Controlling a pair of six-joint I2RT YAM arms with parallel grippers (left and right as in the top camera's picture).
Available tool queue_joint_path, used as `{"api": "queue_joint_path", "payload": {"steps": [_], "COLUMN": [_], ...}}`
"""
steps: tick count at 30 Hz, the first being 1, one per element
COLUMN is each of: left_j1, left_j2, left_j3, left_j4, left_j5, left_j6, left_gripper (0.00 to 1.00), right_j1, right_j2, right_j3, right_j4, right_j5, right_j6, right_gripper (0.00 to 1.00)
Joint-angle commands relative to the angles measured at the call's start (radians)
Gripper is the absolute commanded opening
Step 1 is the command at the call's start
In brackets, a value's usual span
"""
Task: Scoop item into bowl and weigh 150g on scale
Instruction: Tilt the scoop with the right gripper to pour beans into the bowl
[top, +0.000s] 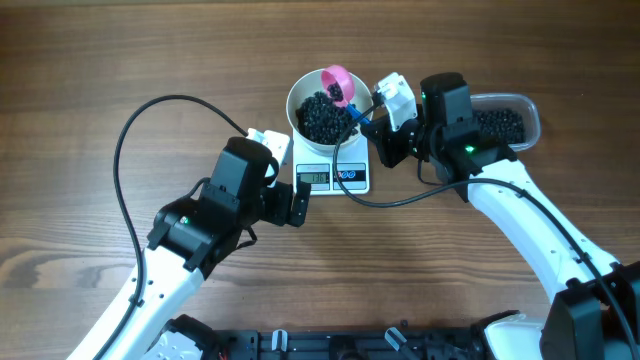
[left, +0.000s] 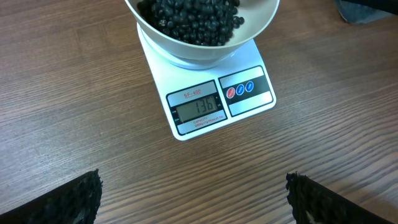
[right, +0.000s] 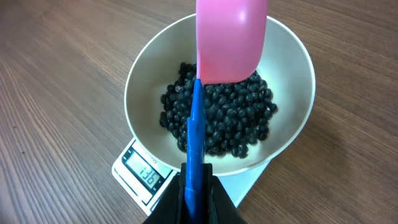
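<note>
Topping up looks like the step in hand. The right hand, clamped on the blue handle of the pink scoop, holds it over the white bowl, where the black beads lie. The bowl sits on the scale, which reads 136. The left hand hovers near it, jaws wide, empty. Next calls for a small scoop from the tub, far right, toward 150.

Bench: brown wood grain, matt. Bowl: white, smooth, slight sheen. Scale: smooth white plastic. Beads: black, glossy. Scoop: smooth pink plastic, blue plastic handle.
</note>
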Motion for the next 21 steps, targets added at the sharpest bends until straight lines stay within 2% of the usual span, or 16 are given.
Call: {"api": "queue_joint_path", "payload": {"steps": [1,8,15,21], "left_j1": [-0.005,-0.005,-0.005,-0.004], "left_j2": [0.0,0.0,0.0,0.0], "left_j3": [0.003,0.003,0.003,0.003], "left_j4": [0.003,0.003,0.002,0.003], "left_j5": [-0.006,-0.006,-0.006,-0.006], "left_j6": [0.02,0.02,0.02,0.02], "left_gripper": [1.0,1.0,1.0,1.0], "right_j1": [0.005,0.005,0.005,0.009], "right_j2": [0.006,0.006,0.006,0.006], "right_j3": [0.006,0.006,0.006,0.006], "right_j4": [-0.003,-0.004,-0.007,-0.044], "right_j5": [-0.001,-0.002,-0.003,-0.017], "right_j6": [0.01,0.089,0.089,-0.11], "right_gripper": [0.04,0.04,0.04,0.04]}}
